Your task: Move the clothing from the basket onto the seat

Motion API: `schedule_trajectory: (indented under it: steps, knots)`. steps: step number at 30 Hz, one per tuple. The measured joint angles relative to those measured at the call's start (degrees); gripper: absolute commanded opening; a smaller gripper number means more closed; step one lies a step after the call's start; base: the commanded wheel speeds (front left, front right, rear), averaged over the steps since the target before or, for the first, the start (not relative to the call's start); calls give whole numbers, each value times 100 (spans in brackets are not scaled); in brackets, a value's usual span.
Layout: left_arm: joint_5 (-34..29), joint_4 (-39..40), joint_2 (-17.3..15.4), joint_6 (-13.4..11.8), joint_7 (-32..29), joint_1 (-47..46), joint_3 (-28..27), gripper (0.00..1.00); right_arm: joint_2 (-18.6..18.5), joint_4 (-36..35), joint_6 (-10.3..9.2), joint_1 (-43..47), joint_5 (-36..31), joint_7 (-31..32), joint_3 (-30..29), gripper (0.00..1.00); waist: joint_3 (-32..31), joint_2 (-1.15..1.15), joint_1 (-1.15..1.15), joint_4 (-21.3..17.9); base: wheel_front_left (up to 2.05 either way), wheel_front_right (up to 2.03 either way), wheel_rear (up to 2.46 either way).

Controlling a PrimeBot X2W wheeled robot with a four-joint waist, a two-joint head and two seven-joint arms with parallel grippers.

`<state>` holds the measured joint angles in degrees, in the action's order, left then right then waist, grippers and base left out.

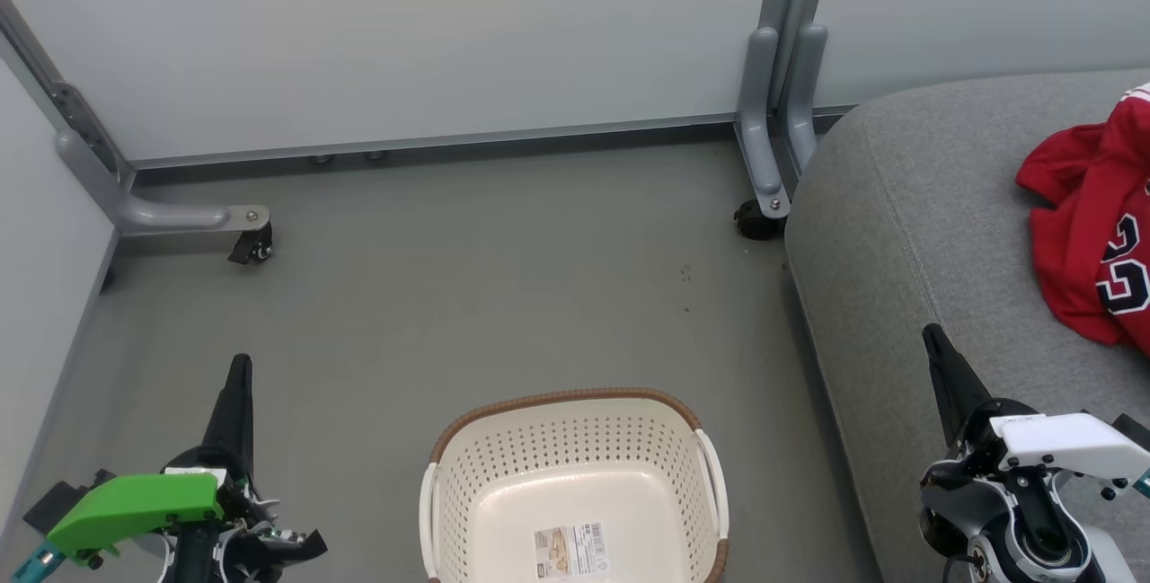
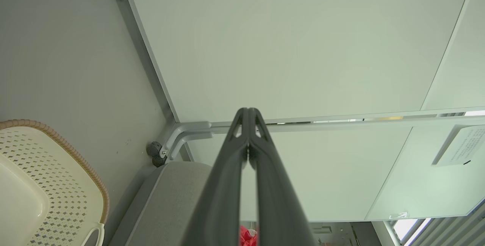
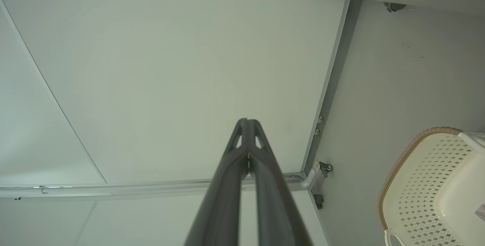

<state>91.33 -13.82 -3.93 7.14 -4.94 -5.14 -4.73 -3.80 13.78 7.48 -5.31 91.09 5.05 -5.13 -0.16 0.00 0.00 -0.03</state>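
The red jersey (image 1: 1092,233) with black-and-white numerals lies crumpled on the grey seat (image 1: 907,233) at the right edge of the head view. The cream basket (image 1: 575,439) with its brown rim stands on the floor at bottom centre, holding nothing but the label (image 1: 570,551) on its base. My left gripper (image 1: 239,366) is at the lower left, shut, with nothing in it. My right gripper (image 1: 934,336) is at the lower right over the seat's front part, shut and holding nothing. In both wrist views the fingertips meet: left gripper (image 2: 248,110), right gripper (image 3: 247,121).
Pale partition panels (image 1: 404,35) close off the back and left. Their grey metal feet carry castors at the left (image 1: 253,243) and by the seat's corner (image 1: 759,219). Grey floor (image 1: 503,278) lies between the basket and the panels.
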Motion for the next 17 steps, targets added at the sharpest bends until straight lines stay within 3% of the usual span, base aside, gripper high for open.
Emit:
schedule_trajectory:
  steps: [17]
  knots:
    - [203, -16, 16, 24, -62, -55, -64, 0, 24, 16, -1, -70, 208, 76, -51, 0, 35, 0, 0, 3, 0, 0, 0]
